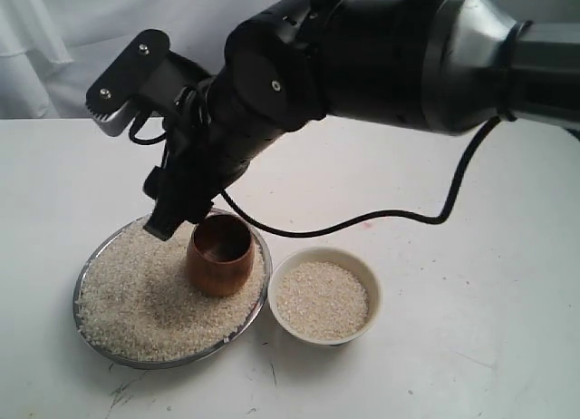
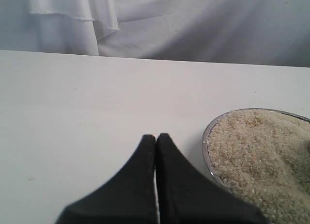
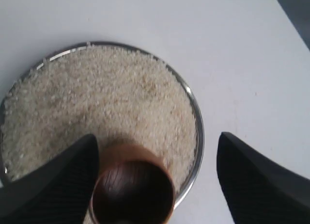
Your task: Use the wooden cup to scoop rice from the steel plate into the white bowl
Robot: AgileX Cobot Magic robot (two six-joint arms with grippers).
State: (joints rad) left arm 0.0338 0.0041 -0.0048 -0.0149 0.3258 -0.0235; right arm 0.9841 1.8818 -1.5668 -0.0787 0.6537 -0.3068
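Noted right gripper [image 3: 157,136] with jaws spread wide in the air above the wooden cup [image 3: 131,192], still moving, neither finger at it yet; no clamp yet. Left gripper [image 2: 156,136] pressed together on nothing. Judged step: taking hold of cup for a scoop. Next: close squarely, then dig.

Found cup upright, seemingly empty, in the rice [image 1: 136,297] at 2 o'clock of steel plate [image 3: 199,136]. White bowl [image 1: 324,253] at plate's 3 o'clock, just beside it, holding rice.
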